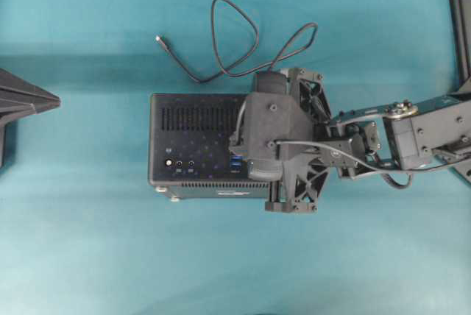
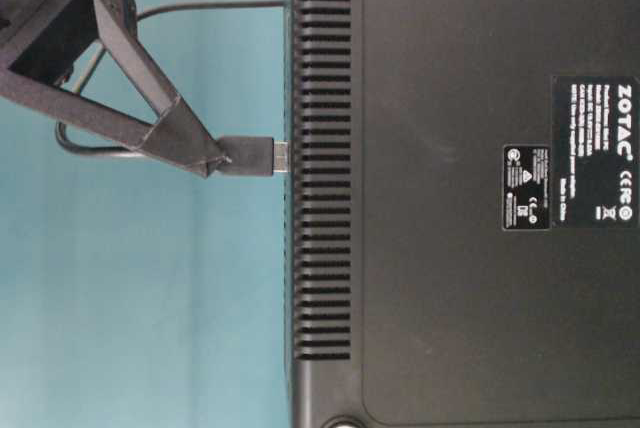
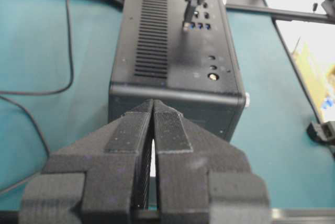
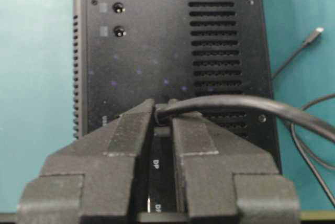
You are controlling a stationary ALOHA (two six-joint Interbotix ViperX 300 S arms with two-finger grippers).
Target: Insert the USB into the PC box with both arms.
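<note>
Plug (image 2: 250, 156) and tool meet at the very tip of the right tool (image 2: 215, 160), which is clamped on the plug's dark body; the silver end pokes out past the fingers and sits against the slotted face of the PC box (image 2: 450, 198) in the table-level view, though whether it is seated in a socket cannot be told from there. From the left wrist view the same tool comes down from above onto the box's port face, the plug's end right at the row of blue ports (image 3: 200, 25). In the right wrist view the cable (image 4: 251, 106) leaves the pinch and runs off to the right over the vent slots (image 4: 217, 35).

Overhead, the box lies on the teal tabletop (image 1: 88, 241) with the right arm covering its right part; the rest of the cable loops on the tabletop just beyond the box's far edge, its small free end (image 1: 158, 38) lying apart to the upper left.

Left tool (image 3: 153, 130) — fingers pressed together, gripping nothing — hangs near the box's short end, not touching it.
</note>
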